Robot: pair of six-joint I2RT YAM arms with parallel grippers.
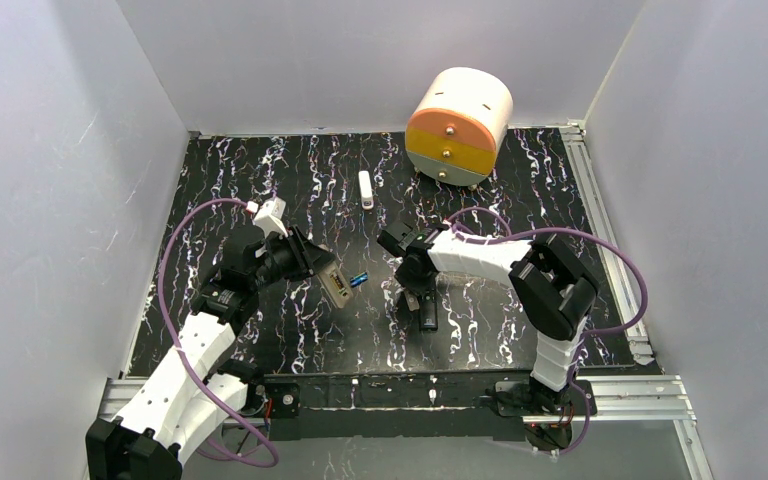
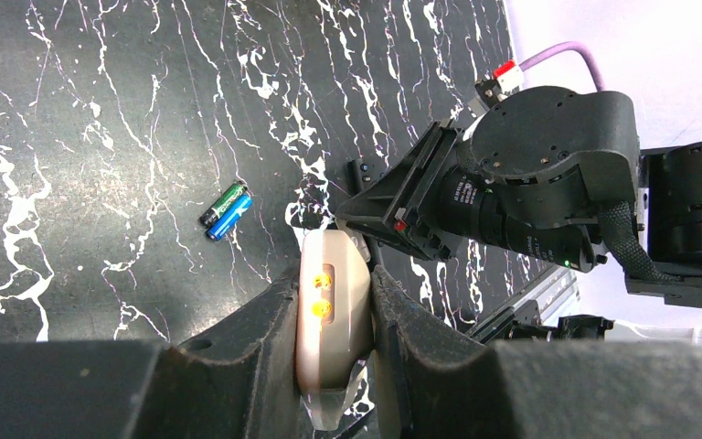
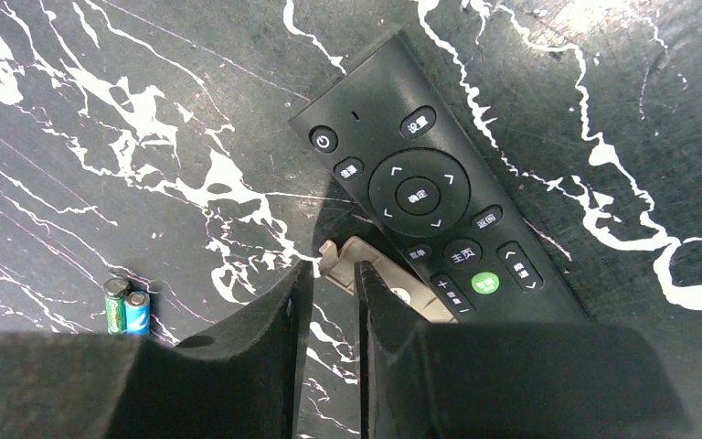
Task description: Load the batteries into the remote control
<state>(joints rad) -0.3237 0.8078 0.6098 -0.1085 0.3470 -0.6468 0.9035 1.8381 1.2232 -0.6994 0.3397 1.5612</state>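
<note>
Right now two batteries (image 2: 227, 210) lie side by side, touching, on the counter (image 1: 290, 180), about midway between its left and right edges. One remote control (image 2: 329, 320) is clamped between the fingers of the left gripper (image 2: 334, 274), just left of the batteries. The right gripper (image 3: 334, 270) hangs beside one black remote (image 3: 430, 210) nearer the near edge. Its fingers are a sliver apart at one tan cover piece (image 3: 343, 256), and whether they pinch it cannot be told. One white stick (image 1: 365, 190) lies toward the far edge.

Table (image 1: 290, 340): you see black, veined white like marble.
Batteries (image 2: 226, 210): one shiny blue, one dark green.
Remote control (image 2: 334, 320): cream-tan, two yellow spots.
Slim remote (image 3: 430, 192): black, white markings; your one green button (image 3: 485, 283).
Drawer drum (image 1: 458, 125): white, orange, yellow, grey bands.
Cables (image 1: 175, 250): purple.
</note>
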